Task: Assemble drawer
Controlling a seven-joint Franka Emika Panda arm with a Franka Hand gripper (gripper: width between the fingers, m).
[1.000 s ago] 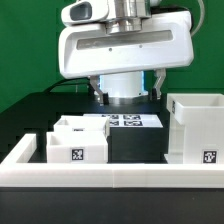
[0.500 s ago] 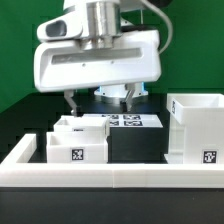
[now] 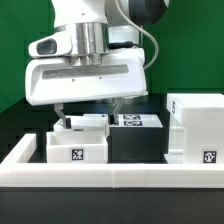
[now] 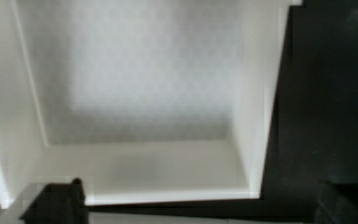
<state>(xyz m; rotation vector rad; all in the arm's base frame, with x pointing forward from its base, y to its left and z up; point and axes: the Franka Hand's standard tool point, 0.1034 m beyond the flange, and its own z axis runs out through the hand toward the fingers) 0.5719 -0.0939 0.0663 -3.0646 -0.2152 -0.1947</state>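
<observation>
Two small open-topped white trays stand on the exterior view's left, the front one with a tag on its face and the other right behind it. The tall white housing stands on the right. My gripper hangs open and empty just above the rear tray, its fingers apart. In the wrist view a tray's white inside fills most of the picture. My gripper is open there, with one dark fingertip over the tray and the other over the black table beside it.
A long low white rail runs along the front and turns back at the left. The marker board lies flat behind the trays, partly hidden by my hand. The table top is black.
My gripper has moved toward the exterior view's left and come lower, from above the marker board to above the rear tray. The parts have not moved.
</observation>
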